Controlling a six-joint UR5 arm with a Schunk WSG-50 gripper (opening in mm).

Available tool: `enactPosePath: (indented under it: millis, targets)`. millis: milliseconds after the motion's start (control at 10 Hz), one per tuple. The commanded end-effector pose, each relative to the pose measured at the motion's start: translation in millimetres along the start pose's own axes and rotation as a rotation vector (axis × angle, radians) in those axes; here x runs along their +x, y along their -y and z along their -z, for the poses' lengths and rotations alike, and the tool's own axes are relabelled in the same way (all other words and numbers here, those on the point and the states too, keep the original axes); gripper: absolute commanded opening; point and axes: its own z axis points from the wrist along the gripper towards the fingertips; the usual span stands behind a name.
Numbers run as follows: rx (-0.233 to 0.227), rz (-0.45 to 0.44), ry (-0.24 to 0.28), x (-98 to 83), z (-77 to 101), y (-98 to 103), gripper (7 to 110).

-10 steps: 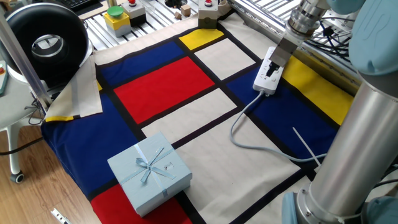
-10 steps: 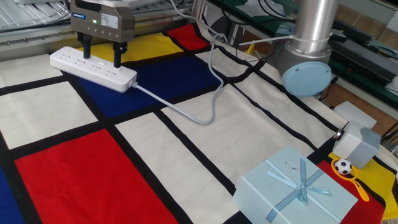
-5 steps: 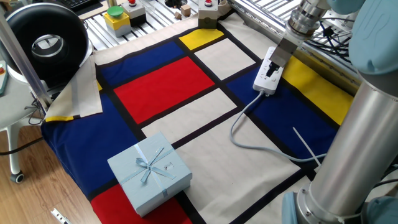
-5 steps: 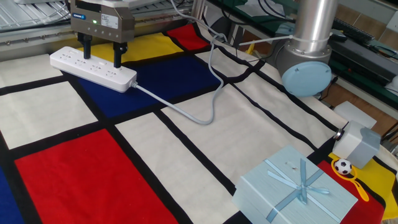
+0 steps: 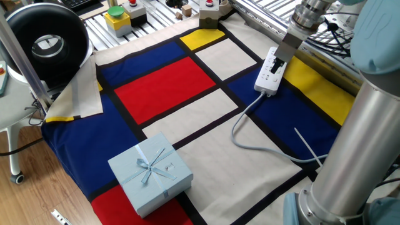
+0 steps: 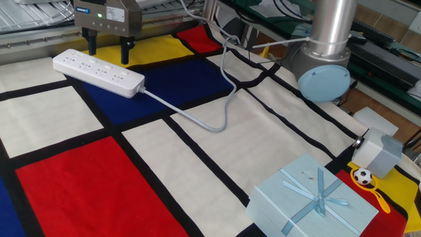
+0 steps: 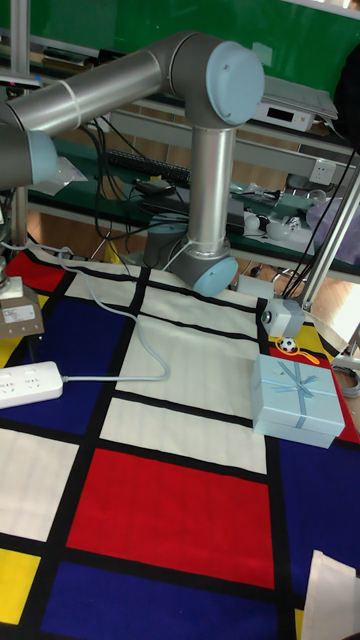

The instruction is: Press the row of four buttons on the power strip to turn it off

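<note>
The long white plastic power strip (image 6: 99,72) lies at the upper left of the other fixed view, across a blue panel of the colour-block cloth (image 6: 197,171), its pale grey cord (image 6: 197,118) curling toward the frame's centre. In one fixed view the same strip sits at the upper right. The grey two-finger gripper (image 6: 107,51) hangs just above the strip's far edge – its two dark fingers (image 6: 123,50) stand apart with a clear gap and hold nothing, their tips clear of the plastic.

The row of four buttons (image 6: 99,68) is whitish like the strip and hard to pick out; I cannot tell which are already pressed. To do the step well, I would bring one fingertip squarely over a single button, descend straight and gently – a sideways push would likely slide the light strip on the cloth – then lift clear before stepping along the row. The pale blue ribboned gift box (image 6: 314,201), at lower right, is well apart and no hindrance
</note>
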Motion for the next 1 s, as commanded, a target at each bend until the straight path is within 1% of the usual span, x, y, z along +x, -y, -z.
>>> enactPosePath:
  millis: [0,200,500,900]
  targets:
    - [-0.009,0.026,0.011,-8.9,6.0,19.0,88]
    - [-0.003,0.028,0.009,-8.8,5.2,21.6,88]
    - [0.007,0.038,0.023,-11.9,-3.6,28.6,88]
    - [0.009,0.042,0.032,-10.4,-9.1,32.8,88]
